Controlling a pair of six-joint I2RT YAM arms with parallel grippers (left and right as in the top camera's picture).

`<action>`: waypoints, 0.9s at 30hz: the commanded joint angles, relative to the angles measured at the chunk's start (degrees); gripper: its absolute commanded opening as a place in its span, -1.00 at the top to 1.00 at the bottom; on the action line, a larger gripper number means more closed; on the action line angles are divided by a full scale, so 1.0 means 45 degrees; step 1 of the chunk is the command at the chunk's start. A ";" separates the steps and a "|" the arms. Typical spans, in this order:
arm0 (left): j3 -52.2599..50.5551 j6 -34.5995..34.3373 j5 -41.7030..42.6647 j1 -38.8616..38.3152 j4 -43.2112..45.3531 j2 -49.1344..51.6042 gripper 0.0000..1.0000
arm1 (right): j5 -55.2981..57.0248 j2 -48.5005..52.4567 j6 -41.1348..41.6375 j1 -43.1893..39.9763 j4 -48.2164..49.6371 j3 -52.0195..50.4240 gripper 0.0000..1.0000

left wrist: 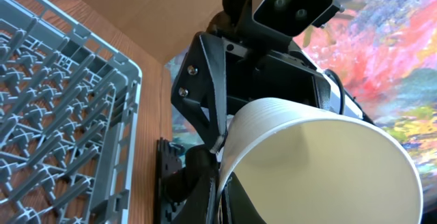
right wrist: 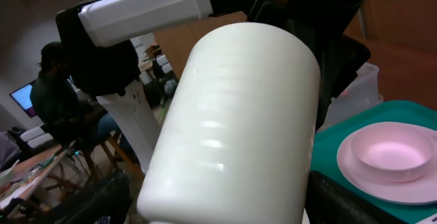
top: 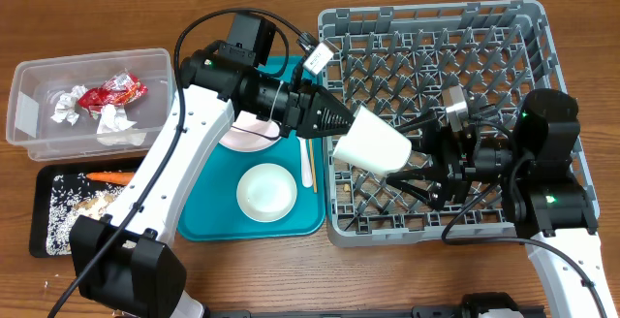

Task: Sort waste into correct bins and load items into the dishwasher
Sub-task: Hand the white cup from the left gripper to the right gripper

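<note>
Entry: cup, white, in the air over the rack's nine-o'clock edge. It lies on its side, mouth toward ten o'clock and base toward four. Left gripper: fingers pinched together on the cup's rim wall, carrying it. Right gripper: reaching in from three o'clock, fingers apart on either side of the base end; whether they touch the cup I cannot tell. Step in hand, as I judge it: passing the cup from left to right so it can go into the rack. The next move calls for the right fingers to close squarely on the smooth wall before the left lets go, then for turning the cup mouth-down among the pegs. Not yet loaded: bowl and pink plate on the teal tray, at eight o'clock of the cup.
</note>
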 commanded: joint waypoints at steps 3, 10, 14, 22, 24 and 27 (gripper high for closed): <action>-0.0053 0.0287 -0.0617 -0.0204 0.0019 0.0053 0.92 | 0.0073 0.0316 -0.0087 0.0000 0.0097 0.0243 -0.64; -0.0053 0.0287 -0.0612 -0.0199 0.0112 0.0053 0.92 | -0.0010 0.1025 -0.0083 0.0010 0.0097 0.0243 -0.58; -0.0053 0.0287 -0.0622 -0.0199 0.0112 0.0053 0.92 | -0.0185 0.1122 -0.0083 0.0165 0.0102 0.0243 -0.29; -0.0053 0.0282 -0.0806 -0.0199 0.0112 0.0053 0.78 | -0.0175 0.1122 -0.0087 0.0165 0.0160 0.0243 0.03; -0.0053 0.0277 -0.0952 -0.0199 0.0107 0.0053 0.74 | -0.0170 0.1122 -0.0087 0.0165 0.0194 0.0243 0.04; -0.0053 0.0277 -0.1103 -0.0199 0.0107 0.0053 0.62 | -0.0170 0.1122 -0.0087 0.0165 0.0209 0.0243 0.04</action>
